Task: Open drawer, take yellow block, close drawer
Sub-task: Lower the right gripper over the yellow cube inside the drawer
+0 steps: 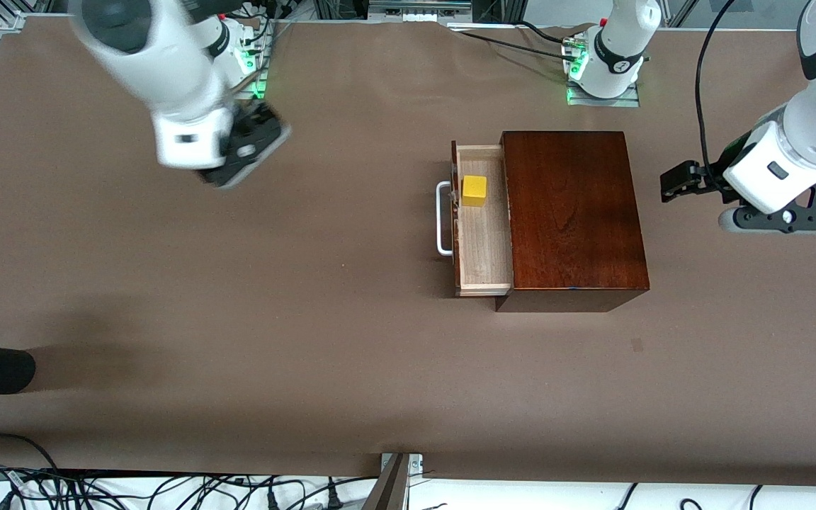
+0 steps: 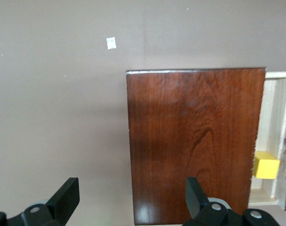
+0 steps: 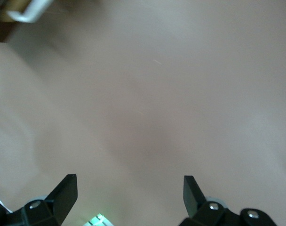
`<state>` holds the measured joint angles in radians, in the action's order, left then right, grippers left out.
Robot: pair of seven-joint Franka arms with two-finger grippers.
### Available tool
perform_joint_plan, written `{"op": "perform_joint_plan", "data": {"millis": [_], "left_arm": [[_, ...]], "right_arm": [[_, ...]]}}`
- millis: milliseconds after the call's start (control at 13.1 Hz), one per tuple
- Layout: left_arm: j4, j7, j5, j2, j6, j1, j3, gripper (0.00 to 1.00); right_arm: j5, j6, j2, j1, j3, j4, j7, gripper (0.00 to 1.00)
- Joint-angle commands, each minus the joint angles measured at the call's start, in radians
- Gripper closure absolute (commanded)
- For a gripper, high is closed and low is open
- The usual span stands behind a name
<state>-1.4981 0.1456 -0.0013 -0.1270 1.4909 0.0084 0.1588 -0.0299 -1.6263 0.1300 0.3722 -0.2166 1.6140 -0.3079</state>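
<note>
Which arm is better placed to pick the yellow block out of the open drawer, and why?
Probably the right, as it is on the drawer's open side. The left gripper hangs open beside the wooden box, with the yellow block in its wrist view. The right gripper, also open, is over bare table near its own base.

No readable text, labels, brands, numbers, signs anywhere

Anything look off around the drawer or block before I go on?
Nothing stands out. The drawer is pulled open squarely, and the yellow block sits upright inside near its handle. Both grippers are clear of the box.
</note>
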Motion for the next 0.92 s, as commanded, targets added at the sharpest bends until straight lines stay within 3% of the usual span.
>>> {"op": "perform_joint_plan", "data": {"millis": [0, 153, 383, 536, 766, 843], "left_arm": [[-0.273, -0.055, 0.029, 0.197, 0.156, 0.005, 0.013, 0.00], [-0.300, -0.147, 0.053, 0.210, 0.216, 0.013, 0.007, 0.00], [-0.246, -0.146, 0.047, 0.167, 0.152, 0.033, 0.001, 0.00], [-0.211, -0.133, 0.047, 0.138, 0.141, 0.033, 0.001, 0.00], [-0.049, -0.139, 0.055, 0.012, 0.137, 0.080, -0.002, 0.00], [-0.047, -0.133, 0.057, 0.013, 0.135, 0.081, -0.002, 0.00]], "right_arm": [[0.016, -0.015, 0.179, 0.150, -0.026, -0.193, -0.031, 0.00], [0.085, -0.058, 0.305, 0.282, -0.026, -0.323, -0.037, 0.00], [0.189, -0.145, 0.456, 0.417, -0.024, -0.454, -0.066, 0.00], [0.221, -0.197, 0.516, 0.450, -0.023, -0.488, -0.069, 0.00], [0.251, -0.300, 0.580, 0.459, -0.024, -0.491, -0.111, 0.00], [0.252, -0.316, 0.600, 0.467, -0.023, -0.502, -0.111, 0.00]]}}
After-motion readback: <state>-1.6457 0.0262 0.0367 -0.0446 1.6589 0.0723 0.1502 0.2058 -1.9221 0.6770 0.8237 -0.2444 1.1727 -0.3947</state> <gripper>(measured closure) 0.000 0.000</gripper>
